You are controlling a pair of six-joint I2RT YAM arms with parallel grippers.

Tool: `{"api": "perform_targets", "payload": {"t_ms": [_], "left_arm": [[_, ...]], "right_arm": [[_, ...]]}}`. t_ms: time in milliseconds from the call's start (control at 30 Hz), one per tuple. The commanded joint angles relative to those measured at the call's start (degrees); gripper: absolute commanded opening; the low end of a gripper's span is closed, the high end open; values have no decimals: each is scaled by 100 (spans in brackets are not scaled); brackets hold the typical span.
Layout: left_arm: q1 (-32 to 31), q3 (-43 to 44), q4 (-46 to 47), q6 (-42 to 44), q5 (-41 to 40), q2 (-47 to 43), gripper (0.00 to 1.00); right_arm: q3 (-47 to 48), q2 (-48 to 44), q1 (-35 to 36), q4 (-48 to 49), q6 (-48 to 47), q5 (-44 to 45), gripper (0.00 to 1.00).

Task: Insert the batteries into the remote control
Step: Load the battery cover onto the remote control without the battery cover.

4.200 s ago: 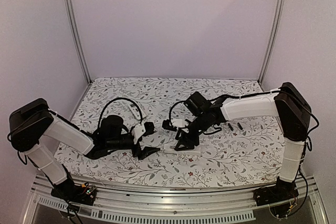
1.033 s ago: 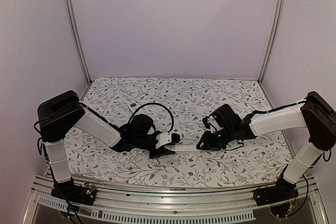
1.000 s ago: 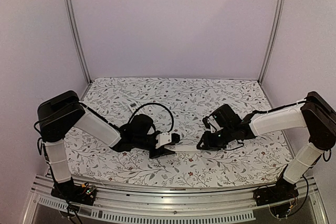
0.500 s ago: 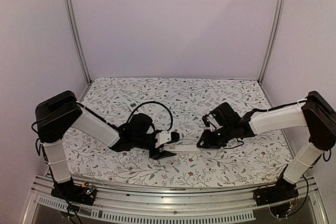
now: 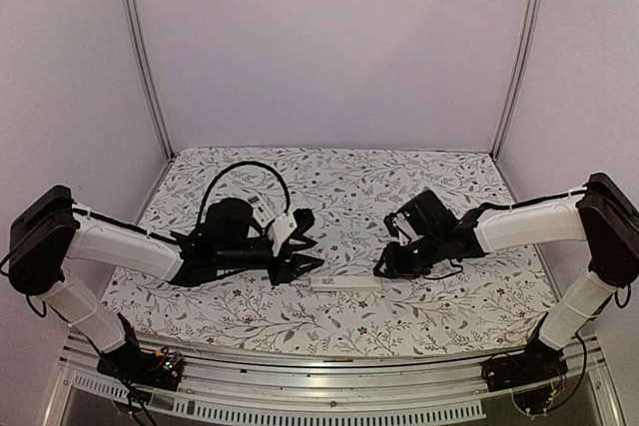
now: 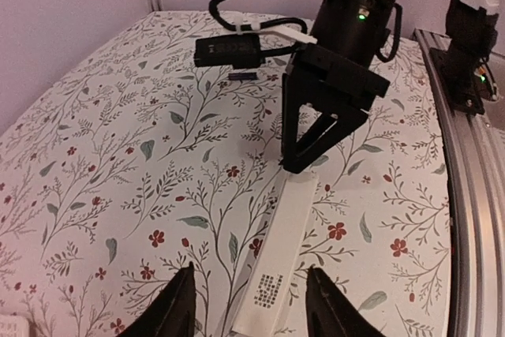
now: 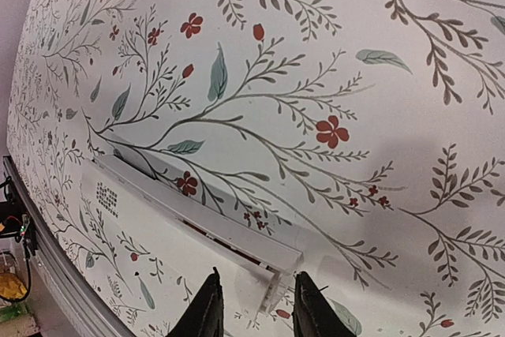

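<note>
The remote control (image 5: 344, 283) lies flat on the table (image 5: 399, 177), near its front edge and between the two arms. The table is covered with a cloth of leaves and small red flowers.

The left fingers (image 6: 248, 271) are released and stand apart with nothing between them. They hang just at the left end of the remote control, and in the left wrist view that end shows in the gap between them.

The right fingers (image 7: 256, 286) stand on both sides of the other end of the remote control. I cannot tell if they press it or only stand around it.

From the left wrist view, the right arm blocks much of the table behind it. Just beside it, on the cloth, lies a small slim dark piece that looks like a battery (image 6: 241, 76), well apart from the remote control.

A metal rail (image 6: 465, 155) runs along the front edge of the table. A black cable (image 5: 245, 172) makes a loop above the left arm.
</note>
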Motion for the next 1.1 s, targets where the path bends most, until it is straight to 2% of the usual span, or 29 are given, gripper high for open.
{"api": "perform_targets", "payload": {"t_ms": [0,133,567,767,1067], "left_arm": [[-8,-86,-962,-1393,-731,-94,44],[-80,-153,-1366,-1425,-990,25,39],[-62,-33,-1034,-1341,-1085,692,32],[-68,-49,-668,-1449,-904,742,31],[-62,7,-649,-1345,-869,876,31]], "right_arm": [[41,-133,11,-35,0,16,30],[22,-86,12,20,-9,-24,30],[-155,-88,12,242,114,-138,29],[-162,-99,9,273,131,-184,29],[-180,-79,12,276,131,-201,29]]}}
